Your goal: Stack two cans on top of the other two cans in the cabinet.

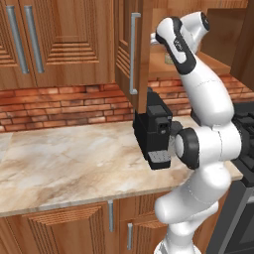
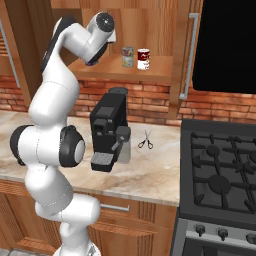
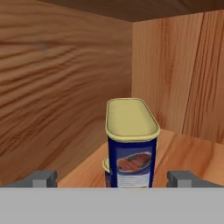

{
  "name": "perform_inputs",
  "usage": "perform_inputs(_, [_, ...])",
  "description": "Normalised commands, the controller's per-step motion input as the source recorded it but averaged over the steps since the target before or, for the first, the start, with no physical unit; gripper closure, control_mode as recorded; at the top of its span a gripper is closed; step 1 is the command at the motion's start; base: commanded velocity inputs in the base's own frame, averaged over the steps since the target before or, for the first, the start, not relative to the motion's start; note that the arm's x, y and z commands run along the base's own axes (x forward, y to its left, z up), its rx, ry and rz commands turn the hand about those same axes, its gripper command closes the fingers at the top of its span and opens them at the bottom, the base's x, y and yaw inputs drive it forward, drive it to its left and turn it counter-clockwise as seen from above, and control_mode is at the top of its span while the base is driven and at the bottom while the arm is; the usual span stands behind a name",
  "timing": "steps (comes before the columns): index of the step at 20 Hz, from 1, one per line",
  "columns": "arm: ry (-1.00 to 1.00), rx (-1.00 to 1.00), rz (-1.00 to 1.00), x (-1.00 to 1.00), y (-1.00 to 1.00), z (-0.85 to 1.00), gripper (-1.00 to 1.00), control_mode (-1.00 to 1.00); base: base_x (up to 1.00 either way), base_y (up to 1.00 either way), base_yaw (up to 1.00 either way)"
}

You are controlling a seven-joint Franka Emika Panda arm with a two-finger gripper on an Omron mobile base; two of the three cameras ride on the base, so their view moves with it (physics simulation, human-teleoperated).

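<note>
In the hand view, the blue can with a yellow lid (image 3: 131,144) stands upright in front of another tin, whose yellowish rim (image 3: 105,164) peeks out at its lower left. My gripper (image 3: 113,178) is open, its fingertips (image 3: 42,178) wide apart on either side of the blue can and not touching it. The arm reaches into the left part of the open cabinet (image 2: 150,71). On the same shelf, further right, a pale green can (image 2: 127,56) and a white can with a red top band (image 2: 143,59) stand side by side. The cabinet door (image 1: 130,49) hangs open.
A black coffee machine (image 2: 107,132) stands on the marble counter (image 1: 64,158) right under the cabinet. Scissors (image 2: 145,141) lie beside it. A stove (image 2: 220,165) is to the right. The cabinet's side and back walls (image 3: 52,87) close in around the hand.
</note>
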Motion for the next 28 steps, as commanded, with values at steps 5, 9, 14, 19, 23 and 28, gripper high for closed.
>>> perform_inputs(5, [0.0,0.0,0.0,-0.23,-0.18,0.0,-1.0,-1.0,0.0,0.0,0.0])
perform_inputs(9, [0.0,0.0,0.0,-0.13,-0.19,-0.02,-1.0,-1.0,0.0,0.0,0.0])
perform_inputs(14, [0.0,0.0,0.0,-0.12,-0.16,-0.01,-1.0,-1.0,0.0,0.0,0.0])
perform_inputs(19, [0.0,0.0,0.0,-0.09,-0.16,-0.02,-1.0,-1.0,0.0,0.0,0.0])
perform_inputs(23, [0.0,0.0,0.0,-0.09,-0.14,-0.1,-1.0,-1.0,0.0,0.0,0.0])
perform_inputs(28, [0.0,0.0,-0.01,-0.18,-0.18,-0.03,-1.0,-1.0,0.0,0.0,0.0])
